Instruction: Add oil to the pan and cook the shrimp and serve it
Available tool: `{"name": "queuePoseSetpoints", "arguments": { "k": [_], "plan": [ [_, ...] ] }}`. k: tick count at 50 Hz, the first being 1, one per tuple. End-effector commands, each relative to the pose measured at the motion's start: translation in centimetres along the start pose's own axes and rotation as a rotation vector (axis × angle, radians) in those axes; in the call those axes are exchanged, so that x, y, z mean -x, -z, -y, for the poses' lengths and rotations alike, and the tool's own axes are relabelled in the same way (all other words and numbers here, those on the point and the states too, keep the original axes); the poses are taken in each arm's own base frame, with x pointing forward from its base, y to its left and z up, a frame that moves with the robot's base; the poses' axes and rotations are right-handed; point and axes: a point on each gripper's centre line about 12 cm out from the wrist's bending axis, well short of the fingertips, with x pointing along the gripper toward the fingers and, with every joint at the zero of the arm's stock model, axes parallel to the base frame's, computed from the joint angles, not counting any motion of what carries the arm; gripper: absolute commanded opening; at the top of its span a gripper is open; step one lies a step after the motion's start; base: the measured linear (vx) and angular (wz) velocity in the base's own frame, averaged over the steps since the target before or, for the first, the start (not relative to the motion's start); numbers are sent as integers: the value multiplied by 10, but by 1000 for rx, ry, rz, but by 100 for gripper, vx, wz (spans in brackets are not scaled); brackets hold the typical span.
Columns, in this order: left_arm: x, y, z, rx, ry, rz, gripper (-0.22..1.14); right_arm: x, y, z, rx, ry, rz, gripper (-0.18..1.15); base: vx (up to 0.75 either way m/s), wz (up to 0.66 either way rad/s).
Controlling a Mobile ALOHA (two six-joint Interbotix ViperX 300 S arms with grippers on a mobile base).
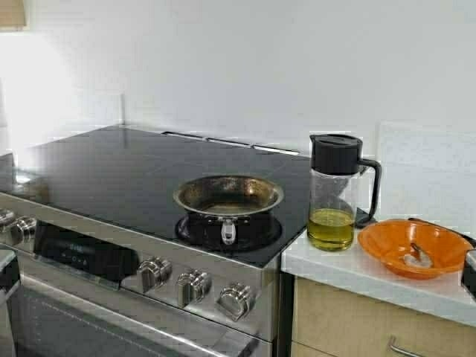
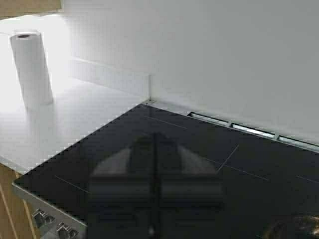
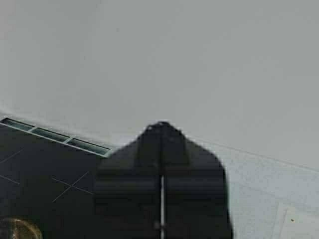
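Observation:
The steel pan [image 1: 228,196] sits on the front right burner of the black glass stove [image 1: 111,171], its short handle toward me. To its right on the white counter stands the clear jug, the oil [image 1: 331,227] filling its lower part. The shrimp [image 1: 418,259] lies in an orange bowl [image 1: 387,242] further right. My left gripper [image 2: 154,142] is shut and holds nothing, hovering over the stove's left side, with the pan's edge [image 2: 299,226] just visible. My right gripper [image 3: 162,127] is shut with nothing in it, held high well short of the back wall, a sliver of the pan [image 3: 17,230] below.
A paper towel roll [image 2: 31,69] stands on the white counter left of the stove. Control knobs [image 1: 193,286] line the stove's front panel. Vent slots [image 3: 55,137] run along the stove's back edge. A wooden cabinet [image 1: 357,320] is under the right counter.

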Motion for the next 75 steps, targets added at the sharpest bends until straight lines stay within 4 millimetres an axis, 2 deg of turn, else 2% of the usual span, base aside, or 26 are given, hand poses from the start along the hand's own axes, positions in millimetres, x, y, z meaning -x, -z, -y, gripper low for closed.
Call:
{"name": "queuePoseSetpoints", "arguments": {
  "k": [1, 5, 8, 15, 17, 23, 32, 44, 50, 58, 75],
  "plan": [
    [1, 9, 3, -25, 17, -31, -3, -2, 1, -1, -7, -7, -8, 3, 0, 0],
    [1, 8, 3, -29, 20, -26, 8, -3, 4, -2, -17, -9, -18, 21, 0, 0],
    [1, 8, 3, -30, 20, -27, 6, -4, 5, -6, -32, -30, -30, 39, 0, 0],
    [2, 11, 3, -21, 19, -35, 2, -13, 10, -29, -57, -135, -75, 102, 0, 0],
    [2, 10, 3, -20, 20, -34, 2, -16, 12, -36, -59, -161, -87, 110, 0, 0],
    [2, 11, 3, -15, 19, -35, 2, -27, 25, -57, -80, -238, -118, 102, 0, 0],
    [2, 11, 3, -12, 19, -35, 2, -39, 58, -83, -193, -265, -166, 103, 0, 0],
    [2, 13, 3, -7, 19, -38, 2, -59, 132, -103, -155, -168, -331, 103, 0, 0],
    [3, 13, 3, -7, 19, -40, 2, -55, 169, -110, -124, -63, -383, 103, 0, 0],
    [3, 14, 3, -5, 17, -41, 2, -38, 211, -119, -72, 58, -434, 103, 0, 0],
    [4, 14, 3, 0, 18, -41, 2, -36, 264, -118, -70, 167, -505, 103, 0, 0]
  ]
}}
